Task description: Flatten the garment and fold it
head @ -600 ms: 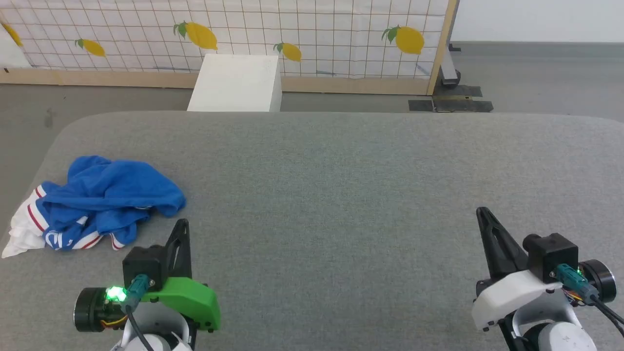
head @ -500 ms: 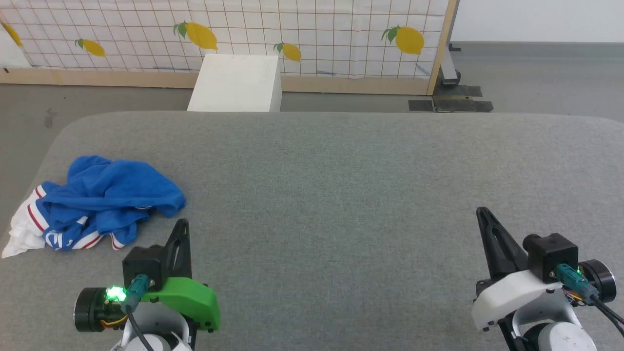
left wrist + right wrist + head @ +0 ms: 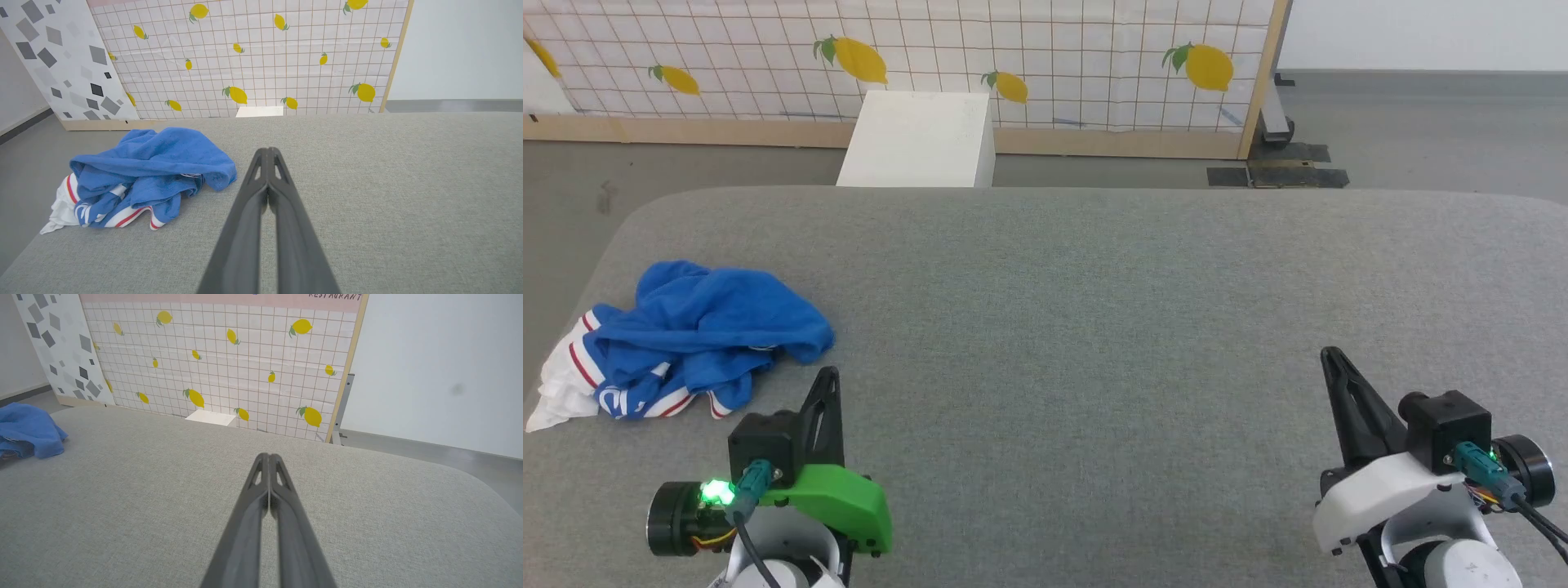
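The garment (image 3: 698,335) sat bunched mid-left of frame. My L gripper (image 3: 828,377) & R gripper (image 3: 1331,358) were both closed, empty. Best bet was: open L, pinch a hem edge, not the lump.

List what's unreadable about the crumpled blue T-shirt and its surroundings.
- Head and left wrist views: crumpled bright blue soft-fabric T-shirt, print and neckline lost in its own folds.
- Right wrist view: T-shirt cut off by the left edge.
- Head view: white box, base hidden behind the grey padded table.
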Controlling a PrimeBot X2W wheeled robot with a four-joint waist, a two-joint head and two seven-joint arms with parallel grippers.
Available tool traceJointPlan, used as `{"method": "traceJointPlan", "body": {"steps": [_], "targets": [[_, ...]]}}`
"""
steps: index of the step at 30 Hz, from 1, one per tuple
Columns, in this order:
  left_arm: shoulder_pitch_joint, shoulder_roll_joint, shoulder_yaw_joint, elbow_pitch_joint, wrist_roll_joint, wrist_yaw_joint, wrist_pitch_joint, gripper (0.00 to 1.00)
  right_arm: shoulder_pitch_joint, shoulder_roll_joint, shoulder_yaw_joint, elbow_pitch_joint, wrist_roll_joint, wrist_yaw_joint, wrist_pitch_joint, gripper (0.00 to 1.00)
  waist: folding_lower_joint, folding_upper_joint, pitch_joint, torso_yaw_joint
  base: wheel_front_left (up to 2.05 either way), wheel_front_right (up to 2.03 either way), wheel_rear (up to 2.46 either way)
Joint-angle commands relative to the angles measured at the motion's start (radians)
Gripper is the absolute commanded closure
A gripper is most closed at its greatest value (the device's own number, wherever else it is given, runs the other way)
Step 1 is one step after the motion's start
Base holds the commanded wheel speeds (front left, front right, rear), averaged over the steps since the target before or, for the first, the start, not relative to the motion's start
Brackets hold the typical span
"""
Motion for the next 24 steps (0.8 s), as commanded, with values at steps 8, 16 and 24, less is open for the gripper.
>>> {"method": "traceJointPlan", "body": {"steps": [8, 16, 24], "targets": [[0.011, -0.006, 0.003, -0.002, 0.01, -0.001, 0.001, 1.0, 0.014, 0.001, -0.001, -0.005, -0.006, -0.002, 0.0, 1.0, 0.0, -0.0001, 0.0, 0.0, 0.0, 0.0, 0.0], [0.011, -0.006, 0.003, -0.002, 0.01, -0.001, 0.001, 1.0, 0.014, 0.001, -0.001, -0.005, -0.006, -0.002, 0.0, 1.0, 0.0, -0.0001, 0.0, 0.0, 0.0, 0.0, 0.0], [0.0, 0.0, -0.006, 0.006, -0.006, -0.001, -0.006, 0.0, 0.003, 0.0, -0.001, 0.006, 0.011, 0.0, -0.006, 0.0, 0.0, -0.0001, 0.0, 0.0, 0.0, 0.0, 0.0]]}}
